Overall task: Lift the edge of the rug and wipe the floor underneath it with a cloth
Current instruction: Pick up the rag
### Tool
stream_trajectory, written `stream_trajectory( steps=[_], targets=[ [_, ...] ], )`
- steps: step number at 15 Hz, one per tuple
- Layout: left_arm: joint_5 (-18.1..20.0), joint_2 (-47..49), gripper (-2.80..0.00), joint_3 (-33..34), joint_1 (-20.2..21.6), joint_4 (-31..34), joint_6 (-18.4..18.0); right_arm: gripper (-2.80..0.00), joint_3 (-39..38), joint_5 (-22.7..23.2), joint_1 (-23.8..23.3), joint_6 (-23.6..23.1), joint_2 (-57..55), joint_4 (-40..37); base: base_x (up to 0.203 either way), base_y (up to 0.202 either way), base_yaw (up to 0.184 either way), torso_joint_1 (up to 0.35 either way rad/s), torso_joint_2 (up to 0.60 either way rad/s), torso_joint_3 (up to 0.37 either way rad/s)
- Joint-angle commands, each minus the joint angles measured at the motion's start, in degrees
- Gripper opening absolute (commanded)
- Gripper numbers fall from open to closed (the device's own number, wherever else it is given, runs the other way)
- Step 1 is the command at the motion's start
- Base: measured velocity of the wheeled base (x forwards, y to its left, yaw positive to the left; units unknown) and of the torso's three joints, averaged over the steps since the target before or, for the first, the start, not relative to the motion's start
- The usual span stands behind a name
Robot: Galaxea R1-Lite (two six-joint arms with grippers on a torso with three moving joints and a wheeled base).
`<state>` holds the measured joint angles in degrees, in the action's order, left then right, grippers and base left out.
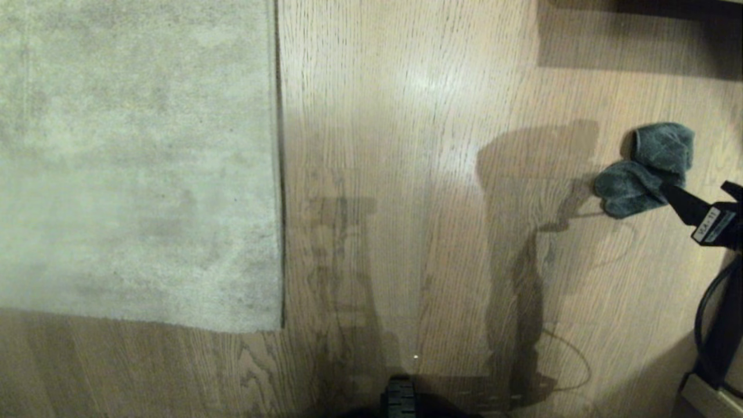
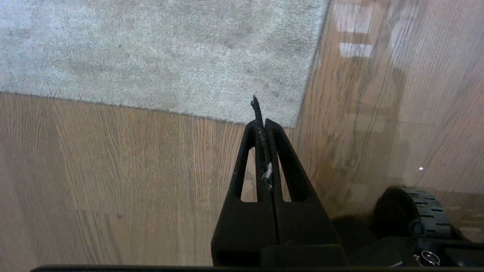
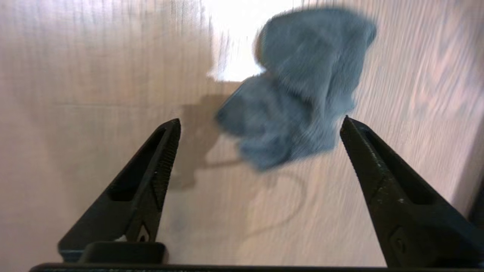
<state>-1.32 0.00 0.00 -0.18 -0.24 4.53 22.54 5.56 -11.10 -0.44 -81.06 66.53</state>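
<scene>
The pale grey rug [image 1: 133, 162] covers the left of the head view; its rug edge [image 1: 279, 174] runs straight down to a square corner [image 1: 280, 328]. Light wood floor [image 1: 406, 174] fills the rest. The cloth [image 1: 644, 168], a crumpled dark grey rag, lies on the floor at the right. My right gripper [image 1: 693, 187] hangs open just before the cloth, at its near end, touching nothing. In the right wrist view the cloth [image 3: 302, 75] lies just beyond the right gripper [image 3: 261, 121]. My left gripper [image 2: 263, 121] is shut, empty, above the floor near the rug corner [image 2: 293, 122].
A dark piece of furniture [image 1: 667, 8] and its shadow lie at the far right. My base [image 1: 400, 400] shows at the near edge, with a wheel [image 2: 416, 211] beside the left gripper. A black cable [image 1: 711, 302] hangs along the right arm.
</scene>
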Motion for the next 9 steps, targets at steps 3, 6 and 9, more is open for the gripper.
stream_trajectory(
  steps=[3,6,9],
  targets=[
    [0.0,0.1,-2.80,0.0,0.0,0.0,0.0,0.00,4.7,4.6,-4.5,-2.1,-9.7,4.7,0.000,0.000,0.000,0.000,0.00,0.000],
    [-0.1,0.1,-2.80,0.0,0.0,0.0,0.0,0.00,9.3,6.2,-7.3,-3.2,-13.8,4.8,0.000,0.000,0.000,0.000,0.00,0.000],
    [0.0,0.1,-2.80,0.0,0.0,0.0,0.0,0.00,12.8,12.0,-10.0,-3.3,-16.9,5.2,0.000,0.000,0.000,0.000,0.00,0.000]
  ],
)
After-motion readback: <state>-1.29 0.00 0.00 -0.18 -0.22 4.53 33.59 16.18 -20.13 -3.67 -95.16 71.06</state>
